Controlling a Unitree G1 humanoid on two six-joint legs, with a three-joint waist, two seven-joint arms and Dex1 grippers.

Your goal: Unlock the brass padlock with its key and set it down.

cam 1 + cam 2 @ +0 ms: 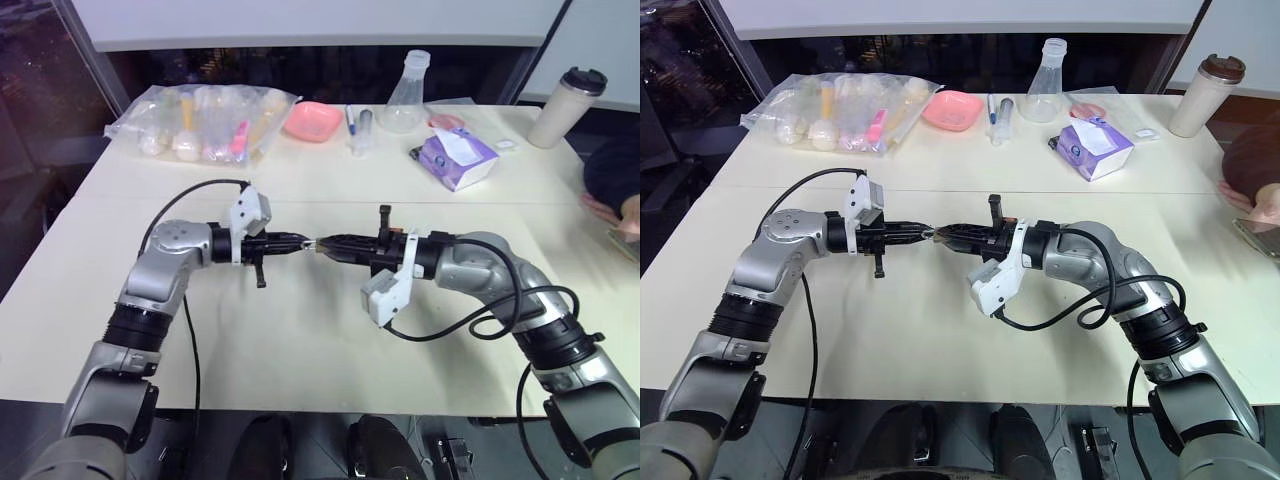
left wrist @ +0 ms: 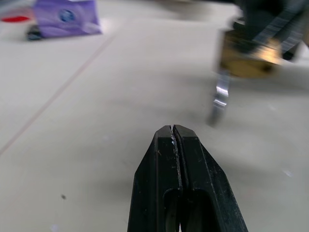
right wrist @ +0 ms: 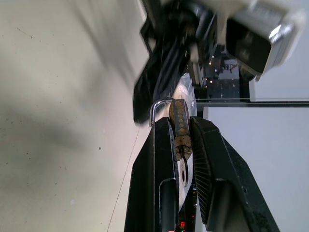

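My right gripper [image 3: 181, 121] is shut on the brass padlock [image 3: 180, 129], held above the middle of the table [image 1: 300, 340]. The padlock's silvery shackle [image 3: 157, 107] sticks out past the fingertips. The key [image 3: 184, 170] sits in the padlock's near end, between the two fingers. My left gripper [image 1: 300, 243] is shut with nothing visibly in it. It points across at the right gripper [image 1: 322, 243], tip almost meeting tip. In the left wrist view the left gripper [image 2: 174, 129] has the blurred padlock [image 2: 248, 60] just beyond it, a silvery part hanging from it.
Along the table's far side lie a clear plastic bag of items [image 1: 200, 120], a pink dish [image 1: 312, 121], a syringe [image 1: 362, 130], a glass flask [image 1: 405, 98], a purple tissue pack [image 1: 458, 158] and a tumbler [image 1: 566, 105]. A person's hand [image 1: 615, 212] rests at the right edge.
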